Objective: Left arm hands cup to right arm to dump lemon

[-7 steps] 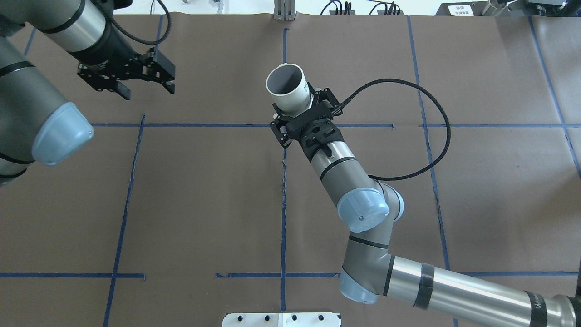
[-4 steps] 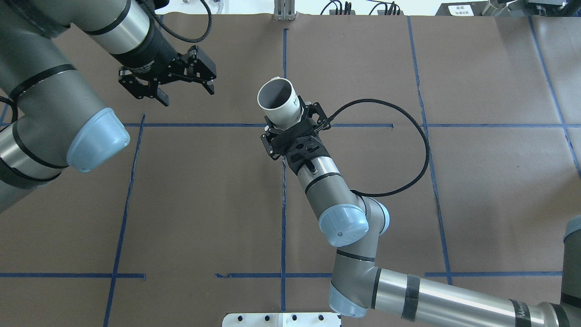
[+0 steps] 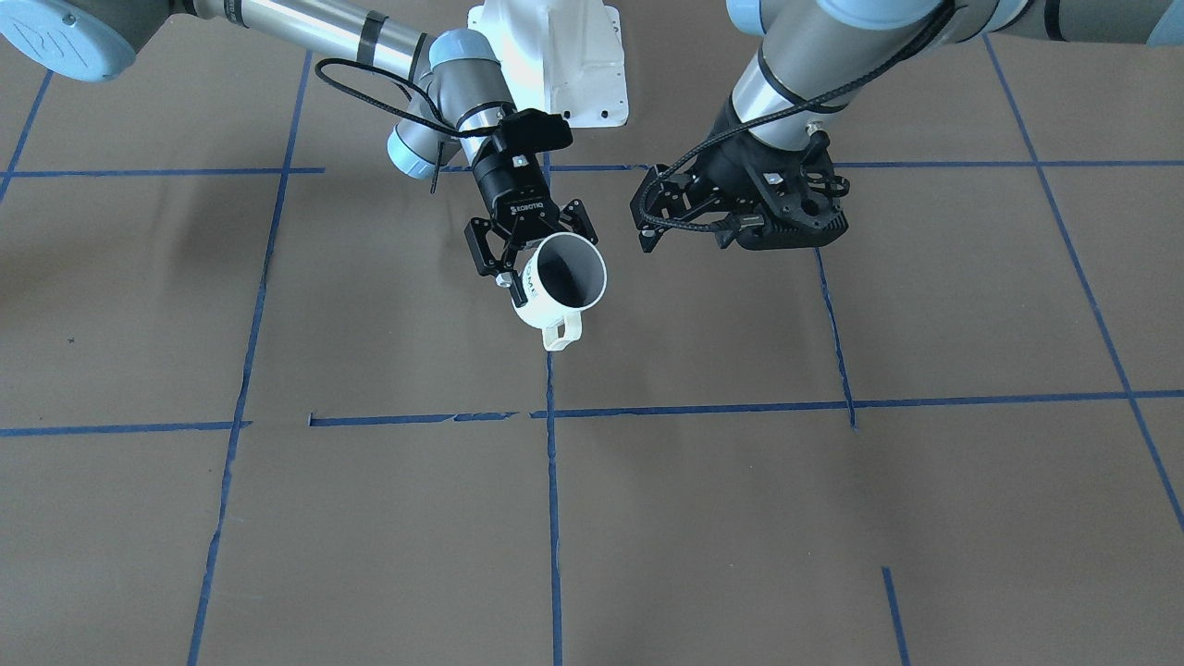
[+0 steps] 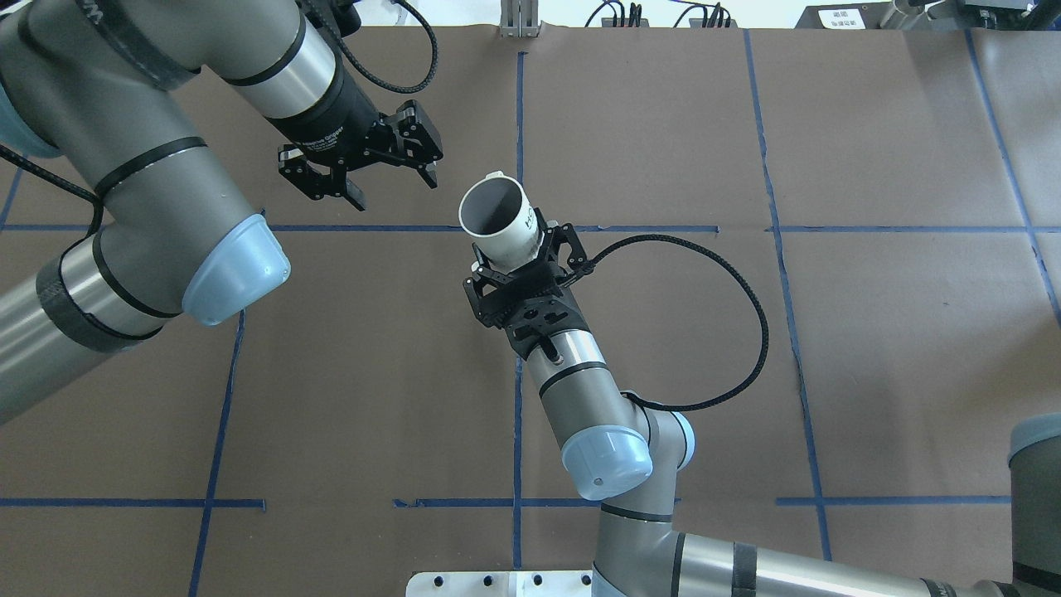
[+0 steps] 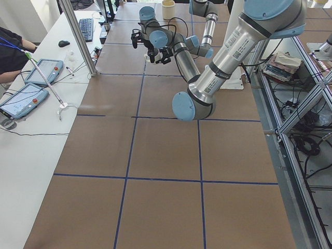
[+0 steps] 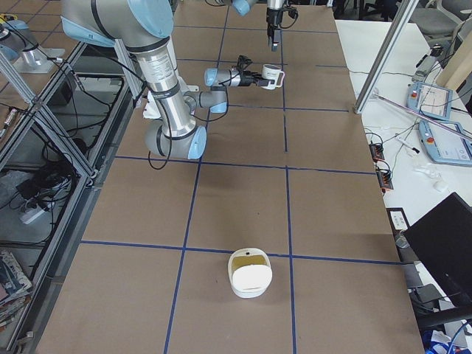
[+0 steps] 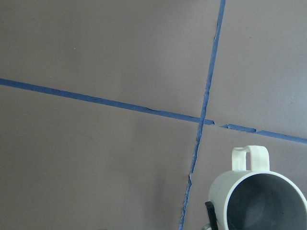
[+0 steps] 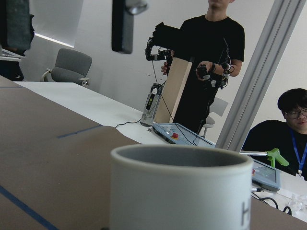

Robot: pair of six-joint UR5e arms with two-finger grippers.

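The right gripper (image 4: pixel 515 253), a compact black two-finger unit with white ROBOTIQ lettering, was found clamped on the cup (image 4: pixel 489 207), its fingers pressed against opposite sides of the lower body near the base. The cup, a cylindrical white mug with a matte grey interior and dark lettering partly visible on its wall, was held off the table (image 4: pixel 912 348). It hung over the table's middle, near a crossing of the blue tape lines (image 4: pixel 520 108). It was tilted so that its round mouth faced up and away from the robot. Its squarish loop handle (image 3: pixel 561 331) lay on the side away from the robot. The bottom of the cup was in shadow and its contents could not be determined. The left gripper (image 4: pixel 394 186), a wider black open-linkage unit with long fingers, had its fingers spread well apart and held nothing. It hung near the cup on the robot's left, not touching it. The left wrist view showed the cup's rim and handle at its lower right corner. Both arms were smooth silver-grey tube with pale blue rounded joint caps, and a braided black cable (image 4: pixel 764 340) looped out from the right wrist. The table was covered in flat brown paper, divided into rectangles by the tape. A white rounded vessel (image 6: pixel 251 274) with a yellowish inside stood at the table's end on the robot's right, well apart from the cup.
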